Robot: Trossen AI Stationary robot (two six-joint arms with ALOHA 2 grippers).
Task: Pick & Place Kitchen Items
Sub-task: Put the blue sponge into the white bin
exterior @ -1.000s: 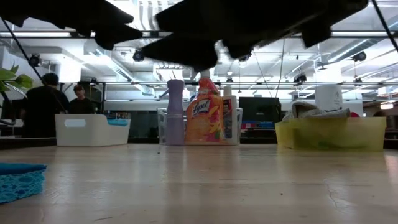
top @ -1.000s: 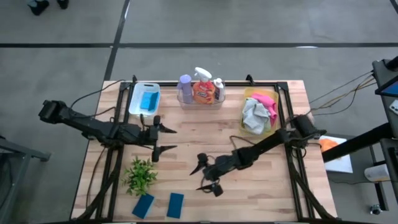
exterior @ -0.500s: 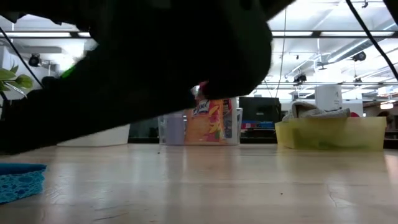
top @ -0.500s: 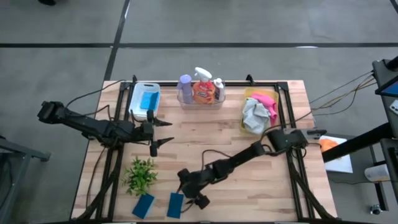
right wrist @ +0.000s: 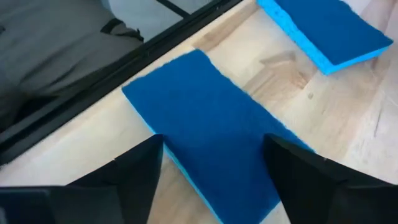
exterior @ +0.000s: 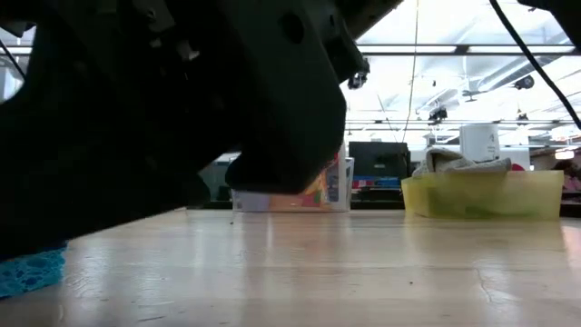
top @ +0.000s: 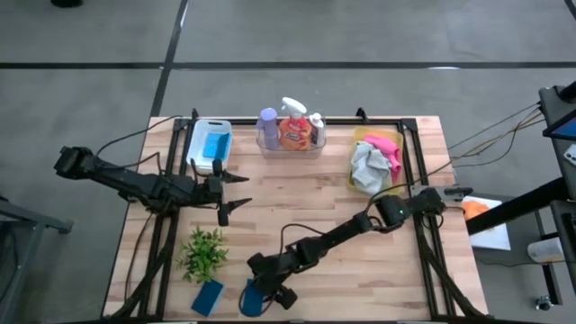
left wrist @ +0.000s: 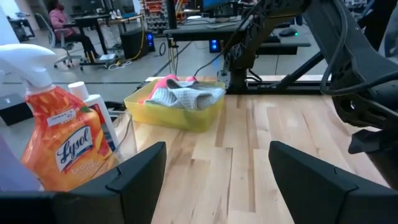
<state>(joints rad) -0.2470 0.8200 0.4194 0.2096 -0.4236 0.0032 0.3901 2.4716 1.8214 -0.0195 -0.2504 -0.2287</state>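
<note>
My right gripper (top: 264, 295) (right wrist: 214, 186) is open low over a blue sponge (right wrist: 217, 149) (top: 246, 304) that lies flat near the table's front edge. One finger stands on each side of the sponge. A second blue sponge (top: 207, 296) (right wrist: 329, 28) lies flat to its left. My left gripper (top: 236, 192) (left wrist: 214, 180) is open and empty above mid-table, facing the yellow tray, with the orange spray bottle (left wrist: 62, 143) and the small white bottle (left wrist: 99, 118) off to its left. The purple bottle (top: 267, 124) stands with them in the clear tray (top: 290, 148).
A white tray (top: 196, 148) holding a blue sponge stands at the far left. A yellow tray (top: 360, 184) (exterior: 481, 195) with pink and grey cloths is at the far right. A green leafy thing (top: 202, 254) lies near the sponges. My right arm fills much of the low view.
My right gripper has swept from mid-table toward the near left edge and come down over the right-hand blue sponge, staying open. My left gripper has shifted slightly toward the far edge. The sponges have not moved.
</note>
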